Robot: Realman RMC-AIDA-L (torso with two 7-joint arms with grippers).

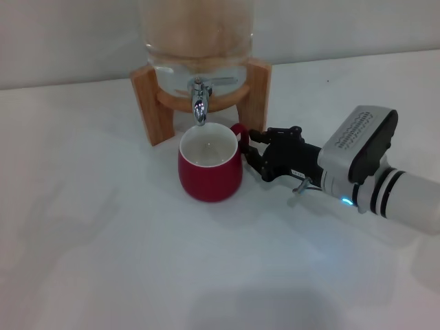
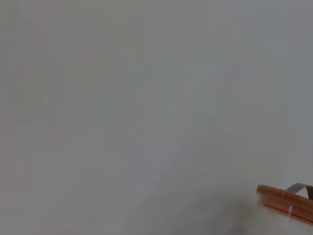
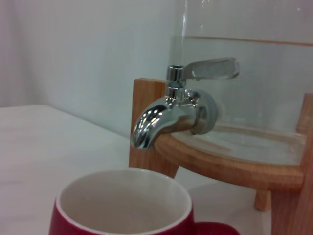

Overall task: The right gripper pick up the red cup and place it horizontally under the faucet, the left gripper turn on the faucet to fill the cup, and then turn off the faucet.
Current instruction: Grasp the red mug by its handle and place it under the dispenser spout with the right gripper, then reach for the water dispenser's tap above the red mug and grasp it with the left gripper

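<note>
The red cup (image 1: 210,172) stands upright on the white table, its white inside open right under the faucet's spout (image 1: 199,103). The faucet is chrome with a thin lever, fixed on a clear glass dispenser (image 1: 196,34) in a wooden stand (image 1: 148,103). My right gripper (image 1: 251,148) is at the cup's right side, with its fingers nearly closed around the red loop handle (image 1: 238,130). The right wrist view shows the faucet (image 3: 168,115) close above the cup's rim (image 3: 122,198). My left gripper is out of view.
The left wrist view shows only a pale wall and a corner of the wooden stand (image 2: 286,200). The white table (image 1: 82,240) stretches to the left and front of the cup. The wall rises just behind the dispenser.
</note>
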